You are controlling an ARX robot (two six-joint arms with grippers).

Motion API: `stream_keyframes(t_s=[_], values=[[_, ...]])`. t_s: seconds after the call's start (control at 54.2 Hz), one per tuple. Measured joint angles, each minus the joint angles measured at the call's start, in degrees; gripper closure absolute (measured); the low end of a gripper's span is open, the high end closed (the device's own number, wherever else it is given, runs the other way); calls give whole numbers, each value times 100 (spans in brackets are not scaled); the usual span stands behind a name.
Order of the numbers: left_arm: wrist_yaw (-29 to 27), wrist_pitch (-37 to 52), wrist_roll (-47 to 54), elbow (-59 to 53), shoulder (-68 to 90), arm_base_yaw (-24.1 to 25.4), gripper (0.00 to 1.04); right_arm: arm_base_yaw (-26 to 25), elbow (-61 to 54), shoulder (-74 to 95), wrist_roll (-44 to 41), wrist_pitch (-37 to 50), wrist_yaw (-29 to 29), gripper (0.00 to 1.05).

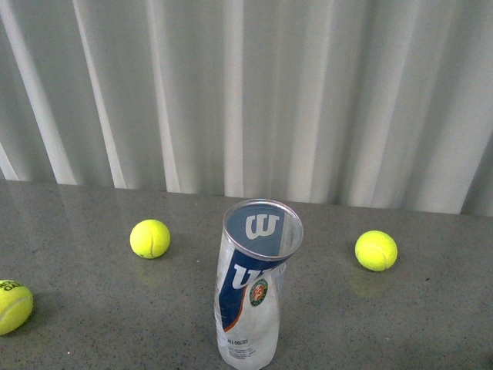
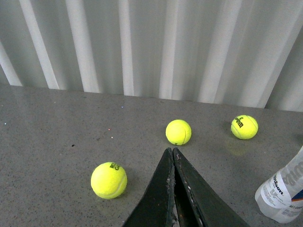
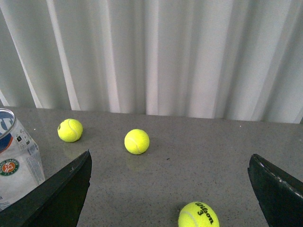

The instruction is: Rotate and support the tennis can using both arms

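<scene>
Nothing is done yet, I judge: neither of my pincers touches the can. My left gripper (image 2: 173, 156) is pinched narrow, tips together, holding nothing, with a ball (image 2: 109, 179) just beside it. The can (image 1: 251, 297) stands upright on the table (image 1: 92, 308) in front of me, lid on; it looks empty, several balls lying outside it. My right gripper (image 3: 170, 189) gapes wide, the can near one finger.
</scene>
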Motion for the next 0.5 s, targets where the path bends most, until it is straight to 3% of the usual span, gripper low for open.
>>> stream_keyframes(t_s=[0.498], values=[[24,-970,2,-170,-1325,0,101,0,0,0,0,0,2,7]])
